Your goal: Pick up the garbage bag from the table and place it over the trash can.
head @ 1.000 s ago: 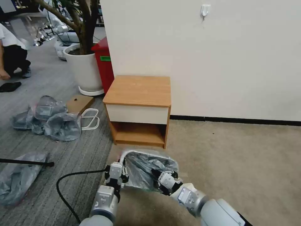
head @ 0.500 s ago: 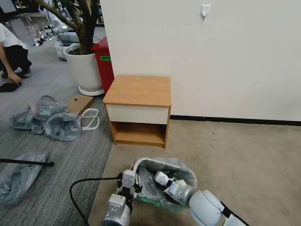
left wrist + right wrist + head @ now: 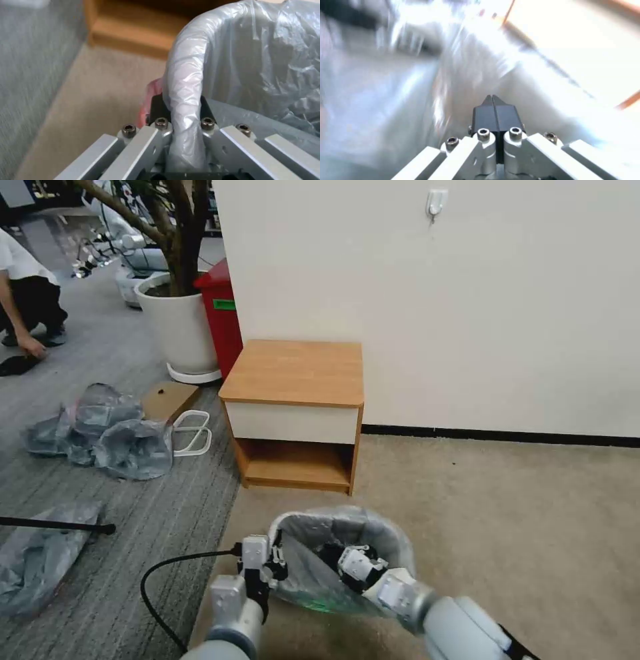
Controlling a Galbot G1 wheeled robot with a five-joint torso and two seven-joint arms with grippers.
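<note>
The garbage bag [image 3: 347,533] is lying draped over the trash can [image 3: 320,605] on the carpet before the table [image 3: 293,373]. The left gripper [image 3: 181,112] is pinching the covered rim between its fingers. The right gripper [image 3: 347,561] is reaching inside the bag, fingers pressed together on nothing.

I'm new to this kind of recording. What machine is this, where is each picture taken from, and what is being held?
This is a wheeled robot with two arms. The wide picture comes from its head, looking down; the two close-ups come from cameras on its wrists. On the floor before the table stands the trash can, already draped with the garbage bag. The left gripper has its jaws closed on the covered rim at the can's left side. The right gripper is down inside the bag with its jaws pressed together, holding nothing. The tabletop is bare.
</note>
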